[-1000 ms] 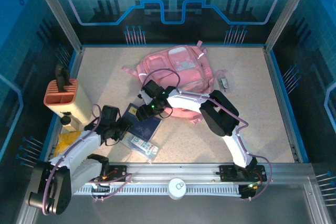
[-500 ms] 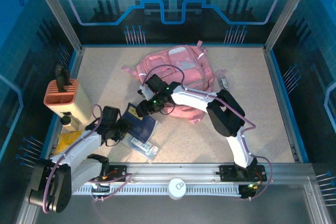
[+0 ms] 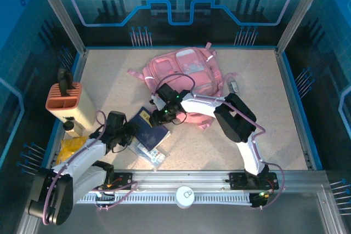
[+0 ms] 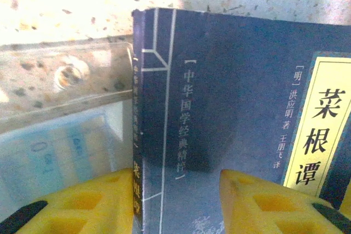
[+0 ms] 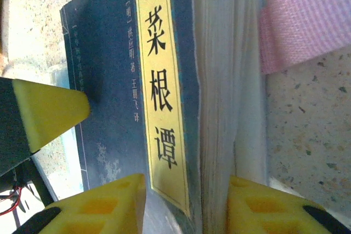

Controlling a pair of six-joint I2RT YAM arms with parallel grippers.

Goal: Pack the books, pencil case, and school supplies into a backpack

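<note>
Just in front of the pink backpack [image 3: 189, 72], shows navy book [image 3: 155, 133] partly over pencil case [image 3: 152, 152]. Shows left gripper [image 4: 175, 190] part open astride its spine, gripping nothing; right gripper [image 5: 186, 190] half closed about its page edge, grip impossible to tell.

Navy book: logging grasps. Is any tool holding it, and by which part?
Cannot be told for sure. The right tool straddles the navy book's page edge; the left tool straddles its spine corner. Neither visibly clamps it.

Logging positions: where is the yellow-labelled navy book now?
In the top view, the navy book lies left of centre on the table, just below the pink backpack, partly over the pencil case.
</note>
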